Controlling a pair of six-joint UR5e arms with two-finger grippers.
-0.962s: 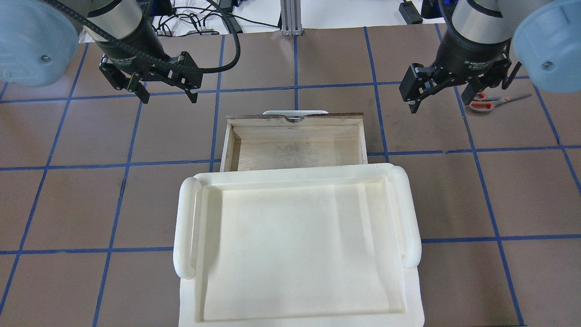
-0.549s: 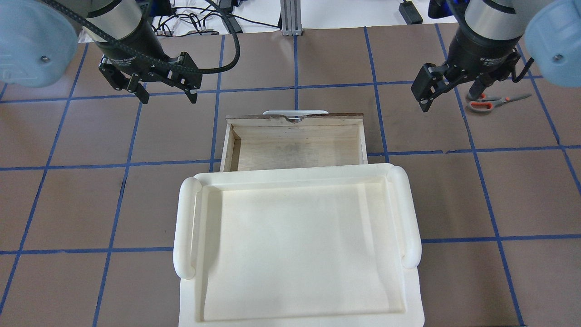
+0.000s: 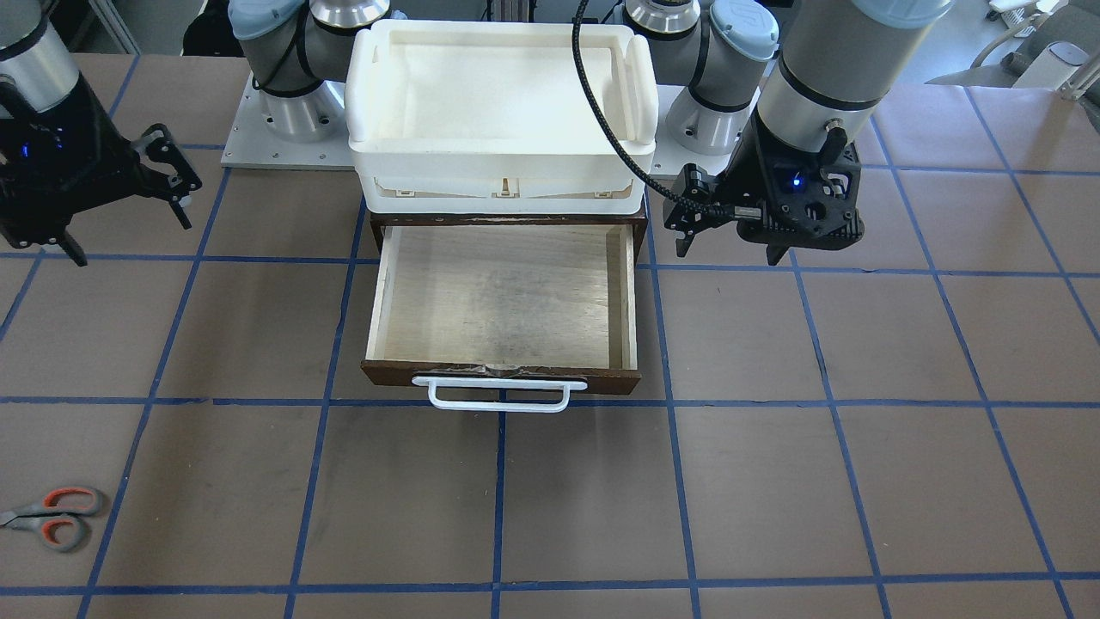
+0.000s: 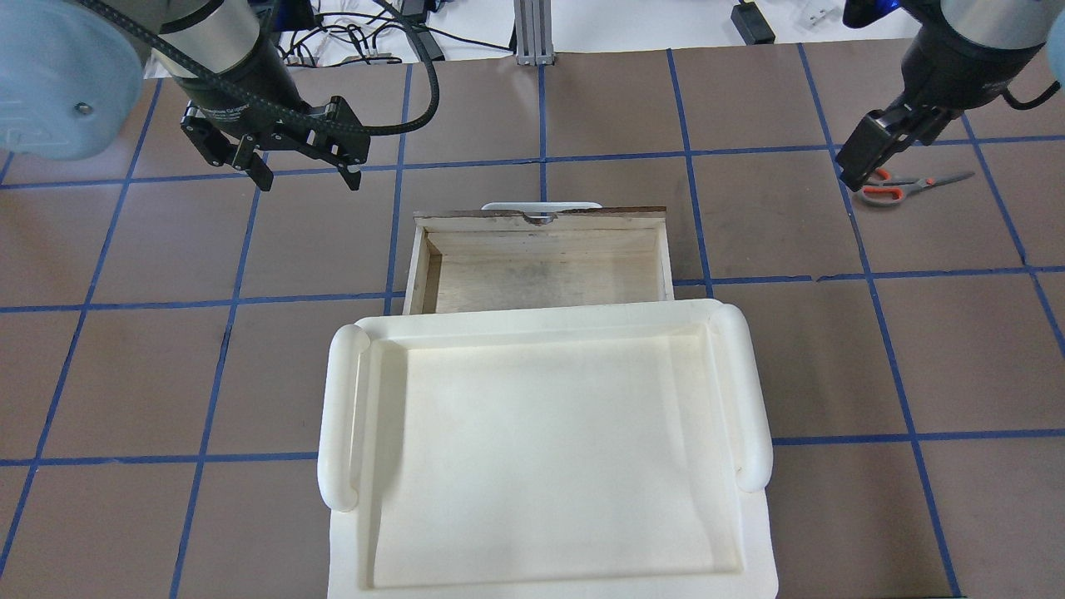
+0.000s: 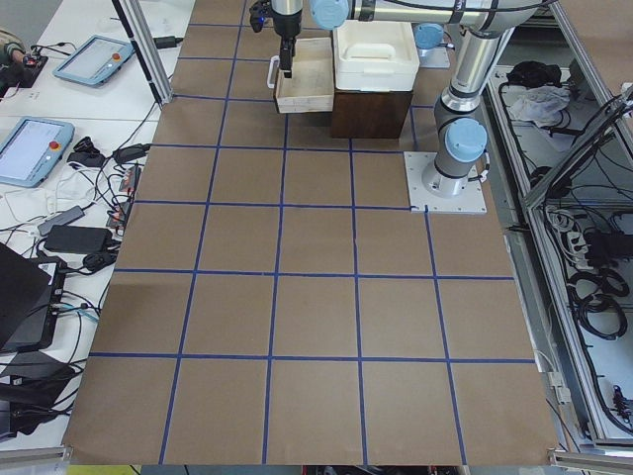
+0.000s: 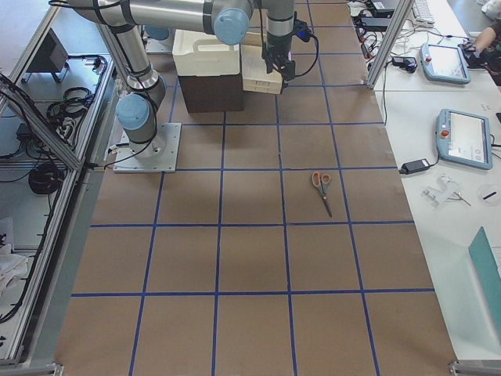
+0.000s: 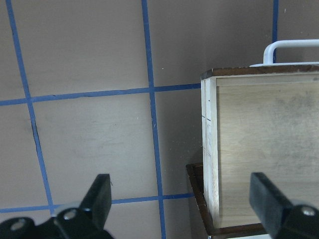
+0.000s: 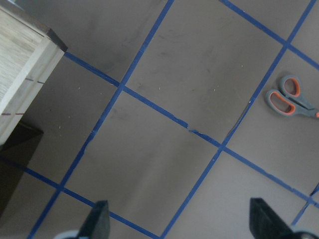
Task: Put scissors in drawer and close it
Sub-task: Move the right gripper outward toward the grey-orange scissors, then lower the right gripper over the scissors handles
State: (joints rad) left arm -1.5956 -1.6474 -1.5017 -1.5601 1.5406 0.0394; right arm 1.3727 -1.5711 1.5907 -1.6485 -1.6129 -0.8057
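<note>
We see the scissors [image 4: 905, 186] flat on the worktop [image 4: 532, 116] at the upper right of the overhead frame, long axis running sideways, just beside our right end effector [image 4: 865, 162], its fingers spread; the left end effector [image 4: 308, 170], also spread, sits far off beyond the pulled-out drawer [image 4: 541, 258]

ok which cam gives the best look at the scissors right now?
Exterior right: the scissors lie whole and unobstructed on the table. Overhead shows them partly behind the right end effector. Front-facing cuts the blades off at the frame edge. Right wrist shows mainly the handles. Exterior left and left wrist show none.
</note>
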